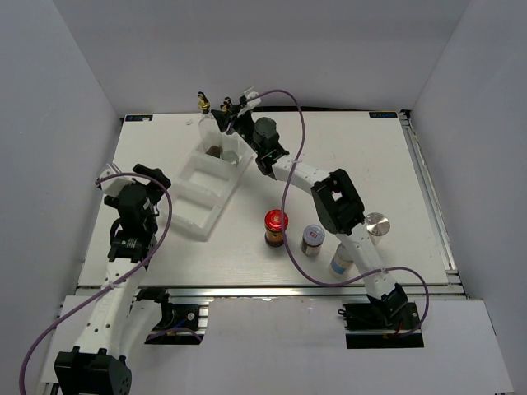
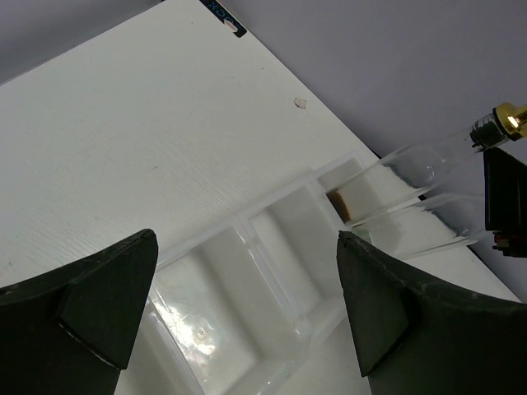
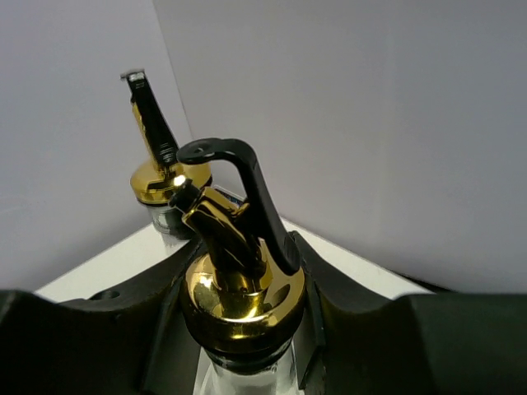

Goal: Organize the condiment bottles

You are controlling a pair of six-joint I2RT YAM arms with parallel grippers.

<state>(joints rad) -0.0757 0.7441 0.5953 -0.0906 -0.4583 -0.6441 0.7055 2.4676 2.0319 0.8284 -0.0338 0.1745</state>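
Note:
Two tall clear glass bottles with gold pourers stand at the far end of the white stepped tray (image 1: 193, 216). My right gripper (image 1: 233, 115) is shut on the neck of the right-hand bottle (image 1: 224, 107); in the right wrist view its gold pourer (image 3: 239, 280) sits between the fingers (image 3: 115, 329). The other bottle (image 1: 203, 104) (image 3: 160, 173) stands just beside it. A red-capped jar (image 1: 276, 228), a small silver-lidded jar (image 1: 313, 239) and two silver-topped white shakers (image 1: 342, 259) (image 1: 377, 224) stand on the table under the right arm. My left gripper (image 1: 132, 174) (image 2: 247, 304) hangs open to the left of the tray, holding nothing.
Grey walls close in the table (image 1: 370, 156) at the back and on both sides. The right arm's links (image 1: 333, 202) stretch above the jars and shakers. Purple cables loop beside both arms.

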